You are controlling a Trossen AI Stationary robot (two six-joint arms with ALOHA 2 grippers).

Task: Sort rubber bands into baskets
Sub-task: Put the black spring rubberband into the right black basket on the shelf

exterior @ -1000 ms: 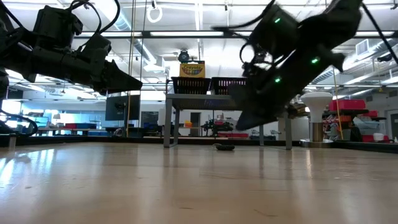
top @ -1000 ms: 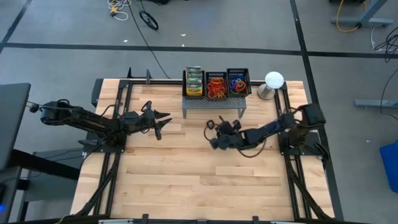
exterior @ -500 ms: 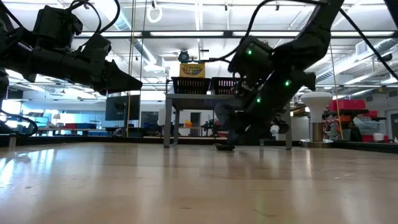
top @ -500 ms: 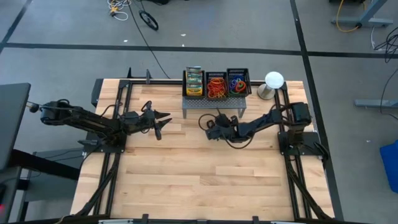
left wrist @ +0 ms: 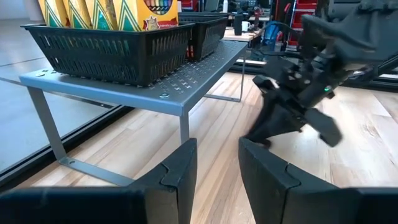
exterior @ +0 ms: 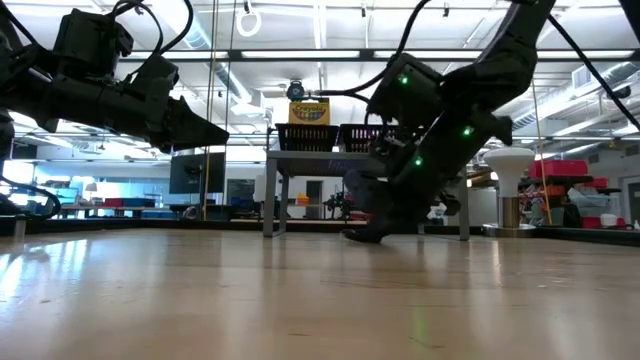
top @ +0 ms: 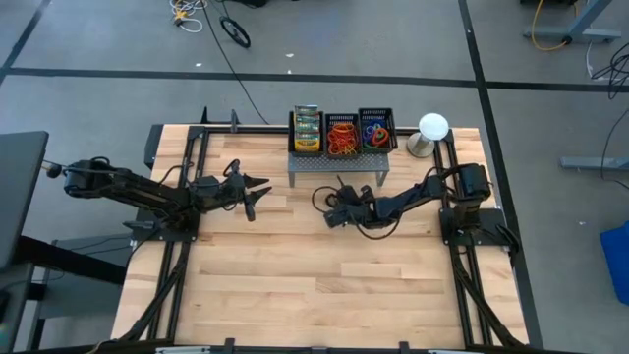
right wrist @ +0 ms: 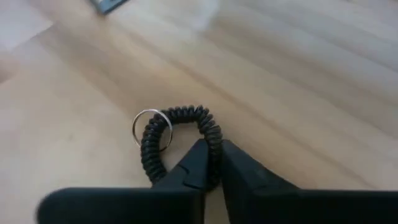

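The right arm reaches leftward from the frame's right side toward centre, its end effector (top: 332,218) lowered to the surface, fingers (right wrist: 199,165) pinched on a black coiled band. The left end effector (top: 257,194) hovers raised at centre-left, fingers (left wrist: 180,171) slightly parted.

The table (top: 295,275) is pale wood in light and tan planks, framed by black rails. At its twelve o'clock edge a grey stand (top: 337,163) dotted with small holes carries three black mesh baskets (top: 341,135). The nine o'clock one holds yellow-green crayon boxes (top: 308,129); the middle one is full of orange and red bands (top: 341,137); the three o'clock one shows a mix of blue, red and green. A black coiled band (right wrist: 180,140) with a silver ring (right wrist: 152,127) lies on the wood. A white lamp (top: 432,127) stands at one o'clock. Both arms are black; the floor is grey with dark lines.
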